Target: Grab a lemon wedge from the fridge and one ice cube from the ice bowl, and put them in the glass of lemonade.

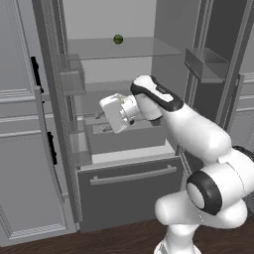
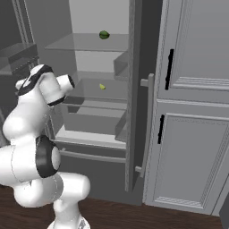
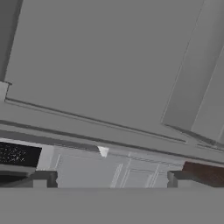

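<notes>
Right base view: the tiny yellow-green lemon wedge (image 2: 102, 86) lies about midway back on the middle glass shelf inside the tall dark-grey fridge (image 2: 134, 103), doors swung wide so I can reach in. My gripper (image 1: 100, 115), jaws fully released and empty, hovers at that shelf's left side, not yet ready, I judge, for pickup. A dark-green round fruit (image 2: 103, 35) sits on the shelf above.

Gripper (image 3: 109, 179) fingertips are cropped at the hand view's bottom edge. Lemon wedge (image 2: 102, 86) is too small to make out any detail.
</notes>
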### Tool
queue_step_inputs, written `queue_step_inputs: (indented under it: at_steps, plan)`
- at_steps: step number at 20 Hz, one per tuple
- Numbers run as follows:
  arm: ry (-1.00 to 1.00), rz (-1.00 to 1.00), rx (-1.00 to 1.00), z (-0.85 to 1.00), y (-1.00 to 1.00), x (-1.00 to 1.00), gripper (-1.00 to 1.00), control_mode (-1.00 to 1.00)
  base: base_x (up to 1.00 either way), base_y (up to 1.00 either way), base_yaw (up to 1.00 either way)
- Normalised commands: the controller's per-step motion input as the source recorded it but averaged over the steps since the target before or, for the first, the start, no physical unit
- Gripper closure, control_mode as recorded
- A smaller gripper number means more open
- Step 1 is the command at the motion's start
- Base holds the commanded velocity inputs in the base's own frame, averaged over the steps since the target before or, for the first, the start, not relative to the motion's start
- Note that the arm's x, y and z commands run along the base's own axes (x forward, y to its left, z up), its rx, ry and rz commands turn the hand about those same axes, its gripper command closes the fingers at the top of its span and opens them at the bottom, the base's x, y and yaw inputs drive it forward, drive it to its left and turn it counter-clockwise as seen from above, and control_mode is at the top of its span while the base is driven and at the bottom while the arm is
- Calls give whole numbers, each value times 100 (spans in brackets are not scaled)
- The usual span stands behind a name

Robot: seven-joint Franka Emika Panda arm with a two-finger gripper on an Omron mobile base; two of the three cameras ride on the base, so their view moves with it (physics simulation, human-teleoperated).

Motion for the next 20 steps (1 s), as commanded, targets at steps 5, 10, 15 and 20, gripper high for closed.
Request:
queue_step_inputs:
  at_steps: [5,10,15,20]
  plan:
    - [-14,-28,-21,9,-100,-90,-100,-100,0,0,0]
    - [-19,-35,-40,2,-100,-99,-100,-100,0,0,0]
    - [-32,-35,-43,0,-100,-99,-100,-100,0,0,0]
    - [-3,-37,-42,32,-81,-48,-100,-100,0,0,0]
